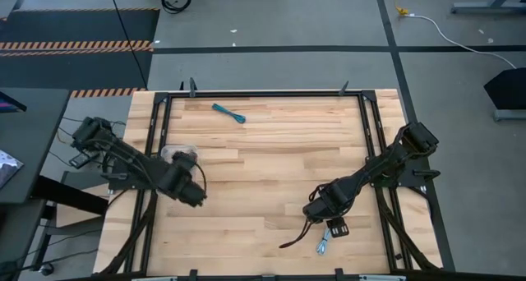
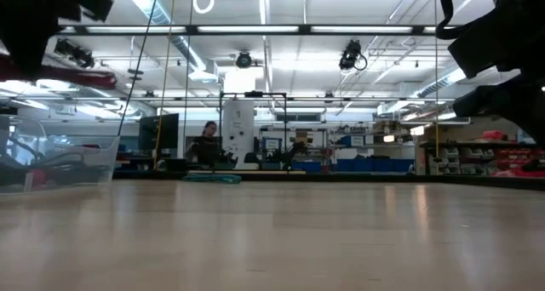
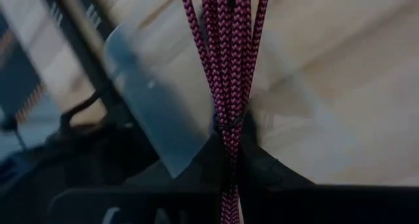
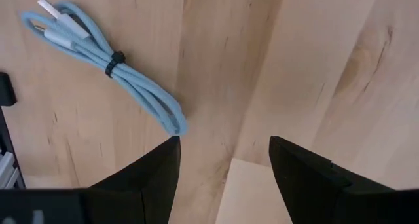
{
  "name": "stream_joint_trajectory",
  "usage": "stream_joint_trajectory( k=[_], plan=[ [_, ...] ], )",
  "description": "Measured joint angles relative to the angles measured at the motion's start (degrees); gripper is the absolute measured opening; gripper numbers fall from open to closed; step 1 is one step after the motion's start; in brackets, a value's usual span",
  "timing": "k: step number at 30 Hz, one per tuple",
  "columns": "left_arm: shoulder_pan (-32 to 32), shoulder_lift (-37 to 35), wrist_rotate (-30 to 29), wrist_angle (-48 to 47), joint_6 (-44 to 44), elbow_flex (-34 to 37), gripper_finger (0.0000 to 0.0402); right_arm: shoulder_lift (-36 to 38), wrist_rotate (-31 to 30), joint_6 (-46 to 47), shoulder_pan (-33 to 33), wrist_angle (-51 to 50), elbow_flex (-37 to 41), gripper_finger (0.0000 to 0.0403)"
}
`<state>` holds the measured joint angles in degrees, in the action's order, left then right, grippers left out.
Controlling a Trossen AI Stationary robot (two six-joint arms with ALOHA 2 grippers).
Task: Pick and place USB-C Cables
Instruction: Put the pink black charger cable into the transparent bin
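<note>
Cables: 1 teal [image 1: 229,112], 1 pale-blue [image 4: 108,63], 1 black-red [image 3: 226,60].

Teal cable [image 1: 229,112] on pale wood-plank table [image 1: 271,166]. Braided cable [image 3: 226,60], pink-and-black herringbone weave, black tie. Pale blue cable [image 4: 108,63], white plugs, black tie. Dark maroon-looking cable [image 1: 297,236], hard to tell. Clear tub [image 2: 55,159]. Black fingers [image 4: 147,178]. Black arms, black frame.
</note>
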<state>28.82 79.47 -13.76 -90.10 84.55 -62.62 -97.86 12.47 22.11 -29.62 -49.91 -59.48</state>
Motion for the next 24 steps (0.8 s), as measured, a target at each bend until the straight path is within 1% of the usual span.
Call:
stream_joint_trajectory(
  k=[2,5,8,11,14,17,20,24],
  plan=[
    [-1.8,-2.4,1.6,0.4,2.6,4.3,0.0027,0.0,0.0,0.0,0.0,0.0,0.0,0.024],
    [-4.3,-5.3,3.0,4.0,4.1,10.2,0.0043,0.0,0.0,0.0,0.0,0.0,0.0,0.024],
    [-6.1,-7.6,3.5,9.2,3.8,15.1,0.0049,0.0,0.0,0.0,0.0,0.0,0.0,0.024],
    [-7.6,-8.7,3.0,14.9,2.0,18.2,0.0044,0.0,-0.2,-0.2,0.0,0.2,0.0,0.024],
    [-9.2,-8.7,1.2,17.6,0.4,19.8,0.0036,0.0,-0.8,-0.7,0.0,0.3,0.0,0.024],
    [-10.5,-8.3,-2.0,18.9,-0.9,19.9,0.0039,0.0,-0.9,-0.7,0.0,0.3,0.0,0.024],
    [-11.1,-8.3,-3.1,19.0,-1.7,19.9,0.0064,0.0,-0.9,-0.7,0.0,0.3,0.0,0.024],
    [-11.0,-8.3,-3.1,19.0,-3.0,19.9,0.0118,0.0,-1.3,-0.6,0.0,0.3,0.0,0.024]
  ],
)
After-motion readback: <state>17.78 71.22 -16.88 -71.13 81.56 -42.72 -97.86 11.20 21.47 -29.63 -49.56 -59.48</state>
